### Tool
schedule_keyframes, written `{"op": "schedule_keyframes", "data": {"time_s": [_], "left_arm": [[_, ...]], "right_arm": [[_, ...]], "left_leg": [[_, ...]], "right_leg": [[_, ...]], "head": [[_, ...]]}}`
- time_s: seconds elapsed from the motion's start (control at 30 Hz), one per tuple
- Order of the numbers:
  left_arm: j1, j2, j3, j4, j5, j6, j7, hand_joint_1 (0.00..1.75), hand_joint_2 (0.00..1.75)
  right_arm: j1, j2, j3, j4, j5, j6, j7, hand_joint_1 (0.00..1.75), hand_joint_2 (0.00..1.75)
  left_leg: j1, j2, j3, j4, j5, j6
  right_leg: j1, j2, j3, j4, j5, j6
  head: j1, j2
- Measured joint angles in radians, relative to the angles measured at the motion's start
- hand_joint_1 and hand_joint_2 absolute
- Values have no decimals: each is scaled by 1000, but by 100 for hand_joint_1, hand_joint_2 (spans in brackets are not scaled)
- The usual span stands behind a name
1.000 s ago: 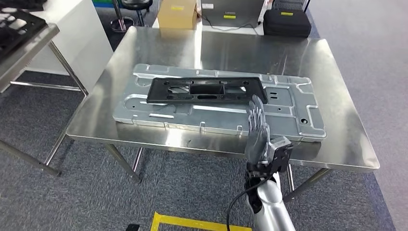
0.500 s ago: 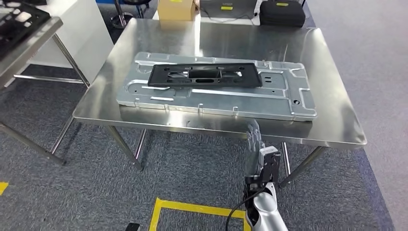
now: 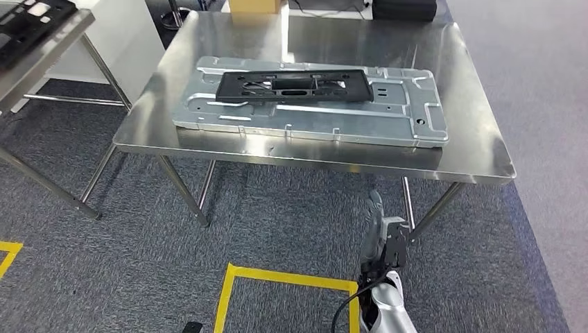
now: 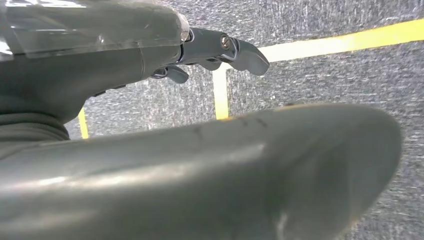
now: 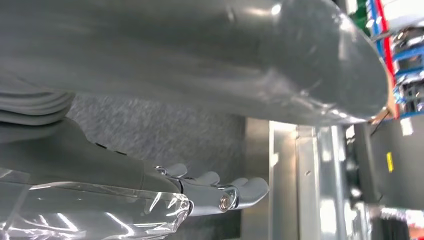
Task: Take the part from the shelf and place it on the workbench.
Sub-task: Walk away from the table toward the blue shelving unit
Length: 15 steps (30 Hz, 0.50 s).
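Black slotted part (image 3: 294, 86) flat on stamped metal plate (image 3: 416, 104) on steel workbench (image 3: 478, 149), right hand (image 3: 378, 229) empty with fingers straight, part at its 11 o'clock, well apart, left hand (image 4: 150, 55) released over carpet.

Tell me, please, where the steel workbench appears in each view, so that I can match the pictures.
Head view: the workbench fills the upper middle, beyond the right hand.
Right wrist view: its edge lies just past that hand's fingertips.
Left wrist view: this camera faces the floor and the yellow tape.
Shared landmark: the grey carpet.
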<state>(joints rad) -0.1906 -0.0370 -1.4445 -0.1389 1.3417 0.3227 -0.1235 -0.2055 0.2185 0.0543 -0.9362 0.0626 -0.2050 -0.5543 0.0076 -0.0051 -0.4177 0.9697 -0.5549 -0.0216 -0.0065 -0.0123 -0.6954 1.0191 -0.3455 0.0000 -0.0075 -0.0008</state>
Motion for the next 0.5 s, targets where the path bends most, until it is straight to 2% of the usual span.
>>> {"op": "schedule_keyframes", "data": {"time_s": [0.1,0.13,0.17,0.2,0.23,0.27,0.3,0.33,0.37,0.4,0.43,0.47,0.5], "left_arm": [[0,0,-2,0,1,0,2,0,0],[2,1,-5,0,3,0,4,0,0],[4,1,-7,0,5,0,6,0,0],[6,2,-10,0,6,0,8,0,0],[9,2,-12,0,8,0,10,0,0],[9,3,-12,0,8,-1,12,0,0],[10,3,-13,0,9,-1,13,0,0],[11,4,-13,0,9,-1,14,0,0],[12,4,-14,0,10,-1,14,0,0],[12,5,-14,0,10,-1,14,0,0],[13,6,-14,0,10,-1,14,0,0],[13,7,-15,0,11,-1,14,0,0],[13,8,-16,0,11,-1,14,0,0]], "right_arm": [[-6,-3,-13,23,0,-4,-2,0,0],[-10,-6,-28,52,0,-6,-7,0,0],[-13,-11,-45,84,1,-10,-9,0,0],[-18,-17,-63,119,2,-16,-10,0,0],[-24,-23,-80,156,2,-22,-7,0,0],[-31,-29,-90,184,3,-29,0,0,0],[-37,-34,-99,213,3,-35,5,0,0],[-43,-41,-108,247,2,-39,8,0,0],[-48,-48,-118,282,1,-42,11,0,0],[-53,-55,-128,316,0,-46,14,0,0],[-59,-62,-139,349,-2,-49,18,0,0],[-66,-69,-150,379,-3,-53,23,0,0],[-71,-75,-160,406,-3,-57,30,0,0]], "left_leg": [[-3,1,-12,7,0,8],[-3,3,-24,9,12,18],[-3,5,-42,10,31,31],[-4,8,-62,10,52,43],[-4,11,-85,10,76,54],[-5,12,-106,11,92,57],[-6,13,-123,13,105,56],[-6,13,-142,16,117,55],[-6,13,-161,20,128,53],[-7,13,-177,26,138,49],[-8,12,-192,32,146,45],[-9,12,-202,38,153,40],[-10,12,-209,42,161,34]], "right_leg": [[-1,-2,1,-4,12,5],[-3,-1,-4,-2,9,12],[-6,1,-16,29,-31,20],[-8,3,-32,80,-84,29],[-10,6,-50,150,-144,37],[-11,7,-63,225,-191,42],[-11,7,-62,272,-195,44],[-12,7,-48,290,-176,45],[-13,7,-16,273,-149,44],[-14,7,33,225,-131,42],[-12,8,94,153,-132,39],[-10,8,150,79,-148,34],[-8,9,187,23,-166,28]], "head": [[0,0],[0,0],[0,0],[1,0],[2,0],[3,0],[3,0],[3,0],[3,0],[3,0],[3,0],[3,0],[2,0]]}}
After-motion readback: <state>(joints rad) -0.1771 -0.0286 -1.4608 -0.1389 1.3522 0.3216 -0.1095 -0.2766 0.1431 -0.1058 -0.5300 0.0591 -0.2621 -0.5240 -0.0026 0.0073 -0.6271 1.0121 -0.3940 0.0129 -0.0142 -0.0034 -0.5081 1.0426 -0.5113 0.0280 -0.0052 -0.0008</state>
